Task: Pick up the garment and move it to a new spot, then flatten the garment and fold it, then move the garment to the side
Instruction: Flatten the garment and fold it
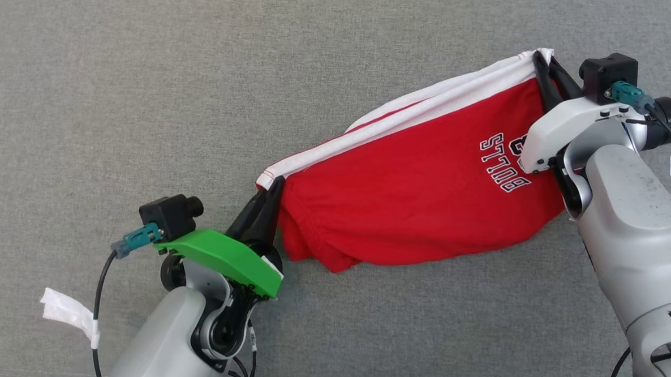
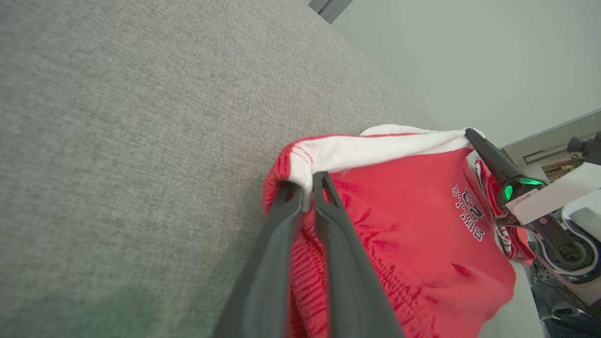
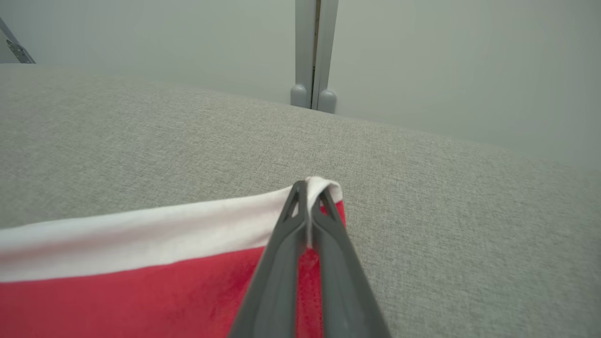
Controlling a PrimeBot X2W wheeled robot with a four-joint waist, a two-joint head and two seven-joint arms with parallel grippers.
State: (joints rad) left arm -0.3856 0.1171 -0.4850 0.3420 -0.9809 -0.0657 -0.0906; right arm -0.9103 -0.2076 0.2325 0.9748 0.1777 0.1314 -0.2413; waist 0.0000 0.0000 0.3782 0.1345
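Lower left, the left gripper (image 1: 272, 192) pinches one end of the white band (image 1: 406, 117), its fingers a shade apart in the left wrist view, so the hold looks loose; the shorts (image 1: 414, 209) hang stretched across mid-frame, red hem sagging toward the grey pad (image 1: 148, 61); upper right, the right gripper (image 1: 546, 60) is pressed tight on the band's other end, pulling it taut, likely for laying flat.

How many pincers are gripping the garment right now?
2. The left pincer pinches the white band of the garment at its lower-left end; the right pincer pinches its upper-right end.
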